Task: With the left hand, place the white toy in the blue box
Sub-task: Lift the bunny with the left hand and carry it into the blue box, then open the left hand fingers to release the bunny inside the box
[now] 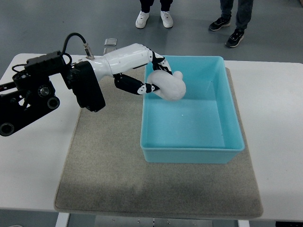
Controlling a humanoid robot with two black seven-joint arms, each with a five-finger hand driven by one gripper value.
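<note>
Over the blue box point(191, 149), robot hand point(150, 75) grips white toy point(171, 86).

Bright, even overhead light, soft shadows under the blue box point(192, 155), sharp focus.

toy point(169, 86) over box point(191, 153), box on mat point(104, 165)

Left hand point(150, 74) around white toy point(169, 85) above far left corner of blue box point(193, 152) on grey mat point(102, 170).
</note>
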